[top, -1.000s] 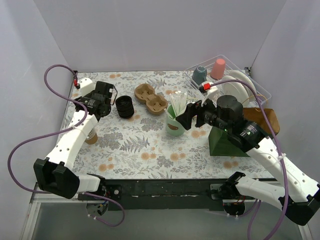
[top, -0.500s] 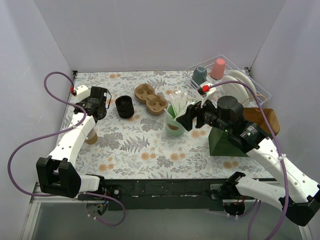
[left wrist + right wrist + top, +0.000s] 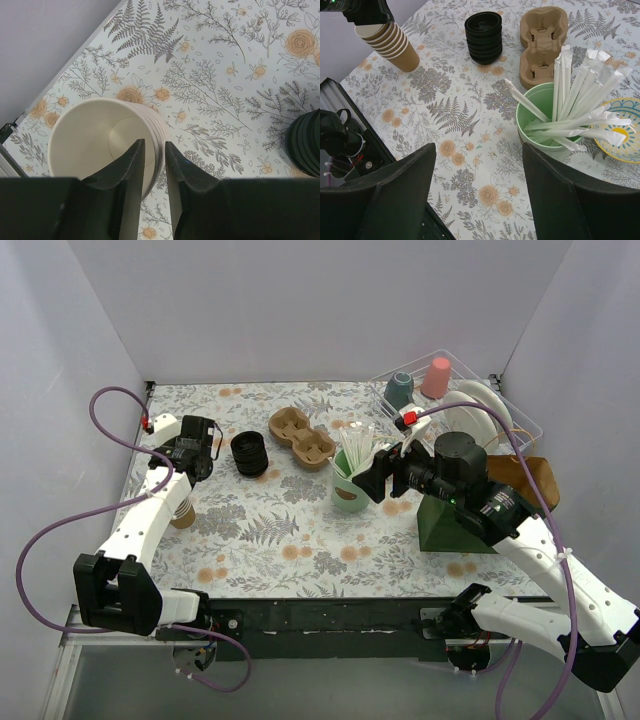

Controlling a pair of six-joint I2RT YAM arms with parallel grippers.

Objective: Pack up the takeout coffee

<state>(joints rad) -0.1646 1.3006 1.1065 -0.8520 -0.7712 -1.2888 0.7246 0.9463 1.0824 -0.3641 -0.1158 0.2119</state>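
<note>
No lidded brown cup shows in any view. A stack of open brown paper cups [image 3: 182, 512] stands near the table's left edge. My left gripper [image 3: 190, 458] hovers right over it. In the left wrist view its jaws [image 3: 154, 145] are a narrow gap apart, one finger over the top cup's inside [image 3: 100, 145], the other outside its rim. The all-black stack of lids [image 3: 250, 453] and the brown two-pocket carrier [image 3: 300, 436] lie behind. My right gripper [image 3: 480, 190] is wide open and empty above the table, next to the green cup.
A green cup of wrapped straws [image 3: 555, 120] stands mid-table beside a small patterned dish [image 3: 622, 137]. A white wire dish rack at the back right holds a teal mug, a pink cup and white plates. A dark green box [image 3: 450, 525] sits under my right arm.
My left gripper has come down a little over the brown cup stack and closed to a narrow gap. The right arm has not moved.
</note>
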